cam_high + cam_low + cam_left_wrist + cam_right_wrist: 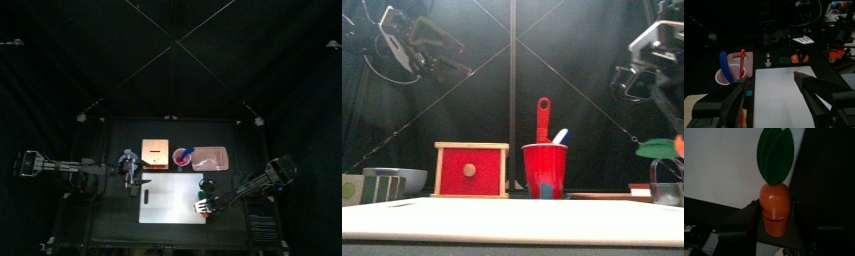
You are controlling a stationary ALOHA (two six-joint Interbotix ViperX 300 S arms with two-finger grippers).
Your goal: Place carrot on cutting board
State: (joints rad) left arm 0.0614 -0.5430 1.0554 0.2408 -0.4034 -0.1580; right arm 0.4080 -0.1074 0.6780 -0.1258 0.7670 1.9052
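Observation:
The carrot (775, 210) is orange with green leaves (775, 155). My right gripper (775, 230) is shut on its body, with one jaw on each side. It holds the carrot over the right edge of the white cutting board (171, 200). The front view shows the leaves (660, 148) at the far right, above the board (489, 218). In the left wrist view the carrot (796, 59) hangs beyond the board's far end (784, 92). My left gripper (774, 100) is open and empty, above the board's left side (130, 168).
A red wooden box (472, 170) and a red cup (544, 172) with a red spatula and a blue utensil stand behind the board. A grey bowl (393, 180) stands at the left. A wooden tray (214, 157) lies at the back.

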